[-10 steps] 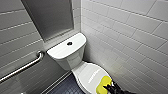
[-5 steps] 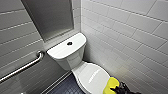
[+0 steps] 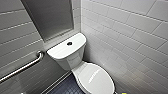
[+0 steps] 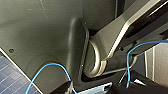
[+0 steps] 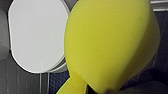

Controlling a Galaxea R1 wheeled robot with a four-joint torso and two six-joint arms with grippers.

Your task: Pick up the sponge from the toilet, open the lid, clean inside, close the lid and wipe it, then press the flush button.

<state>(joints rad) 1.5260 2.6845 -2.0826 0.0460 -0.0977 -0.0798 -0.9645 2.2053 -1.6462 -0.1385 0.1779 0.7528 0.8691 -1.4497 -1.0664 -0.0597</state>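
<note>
Right wrist view: sponge [image 5: 110, 42], seemingly pinched in right jaws, near the closed lid [image 5: 37, 35].

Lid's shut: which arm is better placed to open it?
Right, probably. Its wrist camera looks onto the lid, with the sponge close in front. The left wrist camera faces the robot's own body.
</note>
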